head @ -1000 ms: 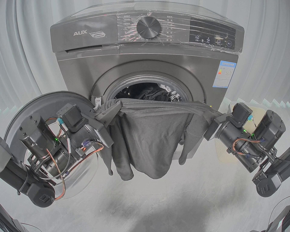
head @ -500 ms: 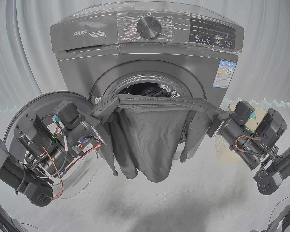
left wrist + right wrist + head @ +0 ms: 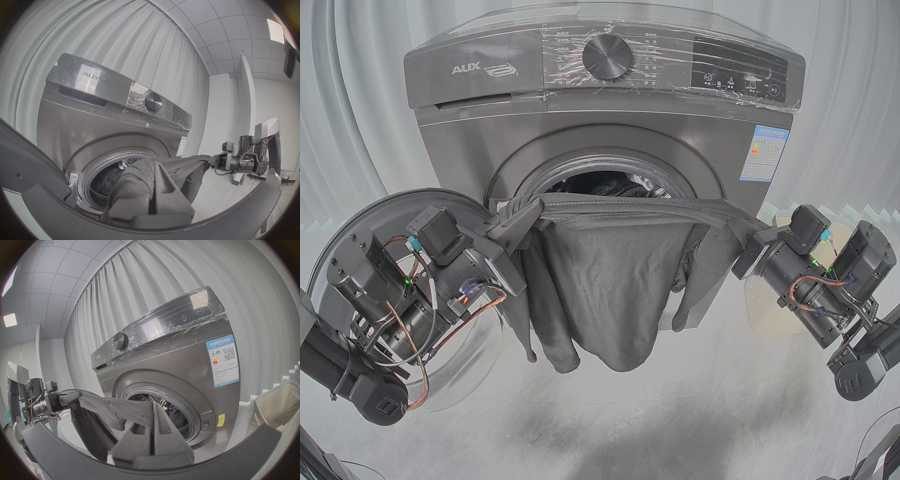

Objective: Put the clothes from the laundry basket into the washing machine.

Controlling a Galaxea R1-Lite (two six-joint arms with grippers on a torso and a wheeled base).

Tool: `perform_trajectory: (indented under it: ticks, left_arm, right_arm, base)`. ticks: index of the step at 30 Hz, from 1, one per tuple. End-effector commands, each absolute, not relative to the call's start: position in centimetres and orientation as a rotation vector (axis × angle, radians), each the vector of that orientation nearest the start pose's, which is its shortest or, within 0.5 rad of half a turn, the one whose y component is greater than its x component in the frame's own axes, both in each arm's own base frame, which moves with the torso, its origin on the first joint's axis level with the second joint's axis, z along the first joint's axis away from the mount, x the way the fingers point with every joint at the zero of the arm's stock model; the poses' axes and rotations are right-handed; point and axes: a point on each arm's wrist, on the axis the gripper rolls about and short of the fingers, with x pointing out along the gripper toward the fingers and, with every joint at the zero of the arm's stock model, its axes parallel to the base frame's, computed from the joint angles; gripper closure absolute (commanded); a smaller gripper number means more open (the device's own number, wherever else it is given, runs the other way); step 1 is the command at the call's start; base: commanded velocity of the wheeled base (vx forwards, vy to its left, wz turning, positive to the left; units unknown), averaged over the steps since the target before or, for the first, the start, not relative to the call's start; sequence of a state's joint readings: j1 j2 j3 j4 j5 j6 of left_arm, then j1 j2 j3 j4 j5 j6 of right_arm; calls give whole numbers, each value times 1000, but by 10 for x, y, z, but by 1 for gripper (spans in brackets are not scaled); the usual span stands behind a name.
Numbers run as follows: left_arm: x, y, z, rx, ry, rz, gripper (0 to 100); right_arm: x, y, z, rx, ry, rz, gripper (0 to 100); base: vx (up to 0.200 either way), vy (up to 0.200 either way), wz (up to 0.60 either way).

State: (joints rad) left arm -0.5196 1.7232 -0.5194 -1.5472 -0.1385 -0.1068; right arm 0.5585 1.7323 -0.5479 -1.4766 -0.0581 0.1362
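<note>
A dark grey garment [image 3: 612,275] hangs stretched between my two grippers in front of the washing machine [image 3: 600,125] and its open drum [image 3: 609,184]. My left gripper [image 3: 515,222] is shut on the garment's left end, just left of the drum mouth. My right gripper [image 3: 745,230] is shut on its right end, beside the drum's right rim. The body and sleeves sag toward the floor. Dark clothes lie inside the drum. The left wrist view has the cloth [image 3: 147,181] pinched in my fingers; in the right wrist view it [image 3: 118,412] stretches off to the far gripper [image 3: 73,397].
The machine's round door [image 3: 381,225] stands swung open at the left, behind my left arm. A cream laundry basket [image 3: 769,300] sits on the floor to the right of the machine, behind my right arm [image 3: 275,402]. Bare grey floor lies in front.
Both grippers have risen a little and moved slightly apart, lifting the garment's top edge higher across the drum mouth and pulling it tighter.
</note>
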Motion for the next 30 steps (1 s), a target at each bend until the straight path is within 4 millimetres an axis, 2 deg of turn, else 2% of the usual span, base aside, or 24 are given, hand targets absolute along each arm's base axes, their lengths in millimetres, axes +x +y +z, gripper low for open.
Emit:
perform_trajectory:
  ticks: [1,12,16,17,21,22,24,26,30]
  left_arm:
    - [237,-139,195,-169,-310,-670,100]
    - [237,-142,196,-171,-311,-676,100]
    - [241,-154,196,-176,-316,-703,100]
    - [244,-156,194,-176,-312,-703,100]
    - [252,-160,191,-172,-302,-701,100]
    - [252,-160,191,-172,-302,-701,100]
    - [258,-163,194,-170,-298,-696,100]
    - [261,-164,197,-171,-301,-696,100]
    - [262,-167,201,-173,-299,-703,100]
  right_arm:
    - [240,148,192,223,-248,515,100]
    - [236,150,188,218,-228,527,100]
    - [234,149,175,199,-176,535,100]
    - [235,149,172,197,-169,534,0]
    - [230,146,145,152,-59,529,0]
    - [230,146,145,152,-59,529,0]
    - [216,140,124,109,37,574,0]
    - [212,139,118,97,65,608,0]
    - [220,144,119,102,48,624,0]
  base:
    - [0,0,0]
    - [0,0,0]
    - [0,0,0]
    - [0,0,0]
    - [0,0,0]
    - [0,0,0]
    - [0,0,0]
    - [0,0,0]
    - [0,0,0]
